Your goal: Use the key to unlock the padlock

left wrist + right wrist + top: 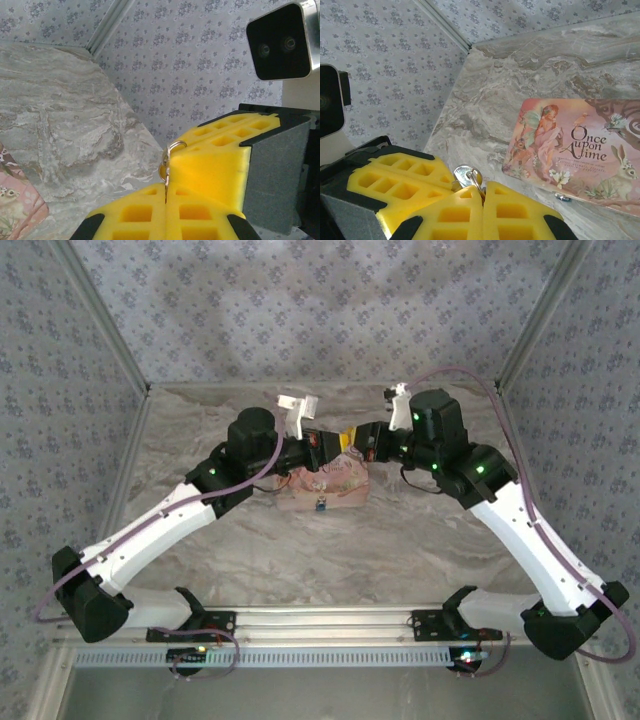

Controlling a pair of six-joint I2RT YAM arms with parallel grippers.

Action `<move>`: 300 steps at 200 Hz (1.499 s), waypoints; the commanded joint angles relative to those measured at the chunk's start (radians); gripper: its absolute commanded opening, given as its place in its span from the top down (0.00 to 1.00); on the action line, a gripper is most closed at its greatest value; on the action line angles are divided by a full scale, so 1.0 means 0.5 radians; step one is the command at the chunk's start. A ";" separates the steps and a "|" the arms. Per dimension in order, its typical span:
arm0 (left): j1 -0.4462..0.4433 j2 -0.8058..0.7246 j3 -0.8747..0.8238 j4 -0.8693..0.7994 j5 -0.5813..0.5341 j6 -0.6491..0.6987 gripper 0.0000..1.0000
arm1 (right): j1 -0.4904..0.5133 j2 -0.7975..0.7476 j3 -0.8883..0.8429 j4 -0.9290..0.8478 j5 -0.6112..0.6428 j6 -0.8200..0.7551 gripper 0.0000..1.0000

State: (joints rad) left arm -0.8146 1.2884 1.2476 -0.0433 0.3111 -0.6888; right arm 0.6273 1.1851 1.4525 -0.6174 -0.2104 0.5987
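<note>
Metal key (166, 180) pinched btwn L fingers (140, 215) & R fingers (215, 160), tip-to-tip

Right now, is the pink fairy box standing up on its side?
No, the pink box lies flat on the marble table, with its picture side facing up.

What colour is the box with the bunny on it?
The box is pink, with a fairy picture; clearest in the right wrist view.
</note>
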 commanded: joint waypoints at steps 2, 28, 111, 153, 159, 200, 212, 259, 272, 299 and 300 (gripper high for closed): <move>0.018 -0.055 0.049 -0.053 -0.075 0.049 1.00 | 0.010 -0.080 -0.038 0.002 -0.121 0.036 0.87; 0.046 -0.061 0.087 -0.223 -0.043 0.069 1.00 | -0.043 -0.162 -0.151 -0.001 -0.142 0.022 0.66; 0.117 0.063 0.251 -0.841 0.232 0.217 1.00 | -0.426 -0.599 -0.708 0.141 -0.200 -0.036 0.16; 0.120 0.128 0.318 -0.955 0.355 0.265 1.00 | -0.631 -0.648 -0.852 0.224 -0.285 0.253 0.00; 0.120 0.131 0.324 -0.959 0.371 0.267 1.00 | -0.683 -0.633 -0.864 0.267 -0.397 0.236 0.00; 0.128 0.193 0.403 -1.051 0.529 0.317 1.00 | -0.836 -0.479 -0.867 0.358 -0.878 0.101 0.20; 0.125 0.207 0.416 -1.052 0.573 0.325 1.00 | -0.820 -0.469 -0.902 0.425 -0.938 0.098 0.27; 0.124 0.204 0.424 -1.042 0.648 0.344 1.00 | -0.785 -0.694 -1.155 0.822 -0.984 0.116 0.37; 0.125 0.213 0.424 -1.022 0.700 0.341 1.00 | -0.782 -0.661 -1.128 0.845 -1.149 0.127 0.38; 0.120 0.223 0.426 -0.991 0.778 0.337 1.00 | -0.715 -0.575 -1.119 0.952 -1.320 0.135 0.46; 0.120 0.223 0.426 -0.990 0.779 0.337 1.00 | -0.710 -0.574 -1.121 0.958 -1.322 0.135 0.46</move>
State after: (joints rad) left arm -0.7589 1.3918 1.4227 -0.5533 0.6338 -0.5385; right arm 0.2413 0.8734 0.8810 -0.2329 -0.7551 0.6662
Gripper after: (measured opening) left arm 0.040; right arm 0.566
